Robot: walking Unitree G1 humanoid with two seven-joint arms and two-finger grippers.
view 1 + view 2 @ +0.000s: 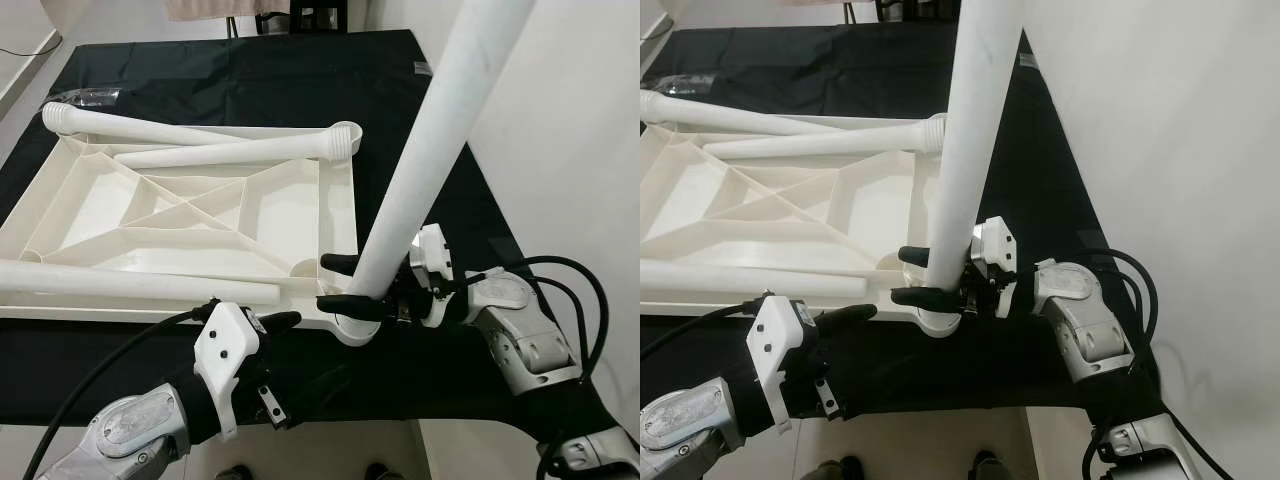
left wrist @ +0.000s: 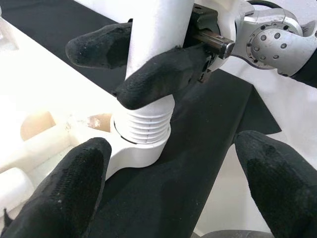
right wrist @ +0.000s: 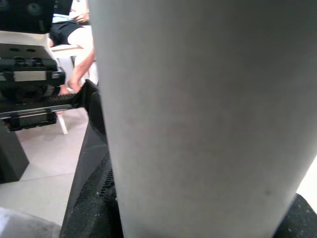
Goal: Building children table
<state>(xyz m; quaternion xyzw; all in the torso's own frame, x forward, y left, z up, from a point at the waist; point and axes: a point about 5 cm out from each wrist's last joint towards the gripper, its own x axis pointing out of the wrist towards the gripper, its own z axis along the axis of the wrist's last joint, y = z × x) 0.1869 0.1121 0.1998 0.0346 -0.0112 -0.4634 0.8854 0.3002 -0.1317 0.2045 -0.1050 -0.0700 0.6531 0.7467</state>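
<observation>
Standing upright in the corner socket of the upturned tabletop, a white leg is clamped low down by the right gripper. The left gripper is held just beside the socket, fingers spread wide and empty. Three more legs are lying across the tabletop on the black-covered worktop.

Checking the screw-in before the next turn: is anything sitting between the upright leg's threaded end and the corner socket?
Nothing visible does. The leg, held by the right tool, already has its threaded end in the corner socket of the tabletop.
</observation>
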